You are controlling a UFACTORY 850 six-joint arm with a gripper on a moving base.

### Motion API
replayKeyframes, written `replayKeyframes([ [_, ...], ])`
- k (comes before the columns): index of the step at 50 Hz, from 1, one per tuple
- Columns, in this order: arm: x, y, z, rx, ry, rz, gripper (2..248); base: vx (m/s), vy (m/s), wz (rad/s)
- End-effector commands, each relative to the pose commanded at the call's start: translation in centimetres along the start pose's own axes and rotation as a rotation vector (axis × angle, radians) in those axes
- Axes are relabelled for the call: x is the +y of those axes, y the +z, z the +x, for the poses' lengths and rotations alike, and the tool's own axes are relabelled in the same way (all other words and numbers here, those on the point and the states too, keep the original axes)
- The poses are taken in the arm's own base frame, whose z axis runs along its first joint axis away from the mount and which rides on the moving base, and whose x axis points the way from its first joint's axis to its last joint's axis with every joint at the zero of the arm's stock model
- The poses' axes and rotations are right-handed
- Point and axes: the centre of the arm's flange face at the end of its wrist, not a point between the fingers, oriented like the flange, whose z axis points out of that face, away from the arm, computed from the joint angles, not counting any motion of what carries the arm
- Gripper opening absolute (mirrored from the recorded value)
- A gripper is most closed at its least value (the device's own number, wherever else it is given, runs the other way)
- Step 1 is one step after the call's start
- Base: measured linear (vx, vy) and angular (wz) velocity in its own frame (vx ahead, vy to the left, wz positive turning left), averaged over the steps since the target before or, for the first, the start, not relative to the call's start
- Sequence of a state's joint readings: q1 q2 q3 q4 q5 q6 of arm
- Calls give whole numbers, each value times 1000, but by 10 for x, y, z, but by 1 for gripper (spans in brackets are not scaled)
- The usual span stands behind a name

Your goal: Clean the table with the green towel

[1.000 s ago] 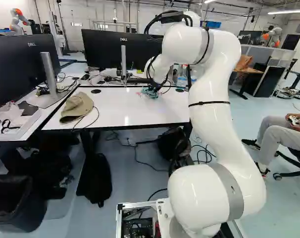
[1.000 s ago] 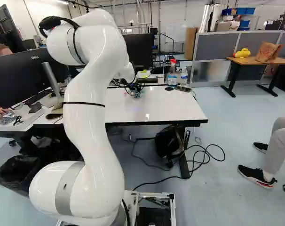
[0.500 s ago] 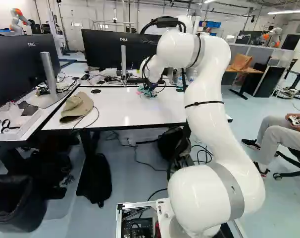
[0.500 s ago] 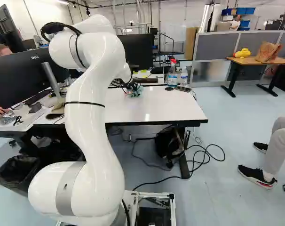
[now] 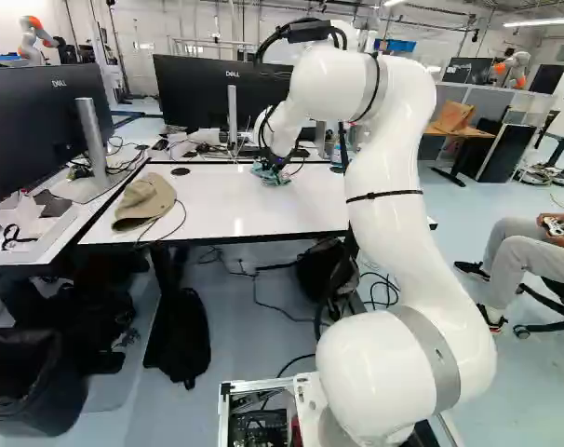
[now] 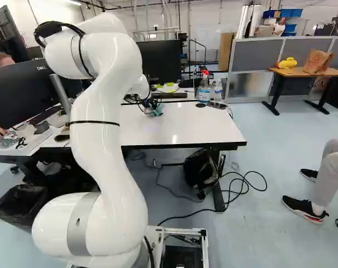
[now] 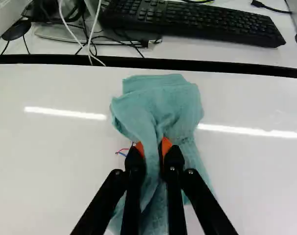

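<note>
In the left base view my gripper [image 5: 276, 166] is low over the white table [image 5: 208, 212], toward its far side. The green towel [image 5: 263, 176] lies bunched beneath it. Seen from the wrist, both orange-padded fingers of the gripper [image 7: 154, 148] pinch a fold of the towel [image 7: 175, 105] from two sides. The cloth spreads on the tabletop ahead of the fingers and also runs back under them. Small red and blue marks [image 7: 122, 152] show on the surface right beside one finger; the towel may hide more.
A tan cap [image 5: 144, 201] lies on the table's near left part in the left base view. Beyond the far edge are a keyboard [image 7: 197, 20], cables and a monitor [image 5: 198, 93]. A spray bottle [image 6: 204, 88] stands at the far right. Another robot [image 5: 34, 39] is in the background.
The arm has swung left in the left base view, carrying the gripped towel left across the tabletop. The gripper has stayed shut on it. The base has not moved.
</note>
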State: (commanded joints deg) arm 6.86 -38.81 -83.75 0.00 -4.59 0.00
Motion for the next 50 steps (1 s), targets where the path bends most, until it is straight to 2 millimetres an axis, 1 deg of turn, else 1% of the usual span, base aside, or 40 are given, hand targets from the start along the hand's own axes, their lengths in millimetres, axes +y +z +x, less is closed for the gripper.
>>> replayKeyframes([
  [16, -17, -19, -18, -24, -19, 16, 55, 0, 0, 0],
  [31, -29, -38, -35, -46, -34, 27, 55, 0, 0, 0],
  [43, -31, -53, -51, -64, -38, 30, 55, 0, 0, 0],
  [50, -26, -60, -57, -71, -32, 25, 55, 0, 0, 0],
])
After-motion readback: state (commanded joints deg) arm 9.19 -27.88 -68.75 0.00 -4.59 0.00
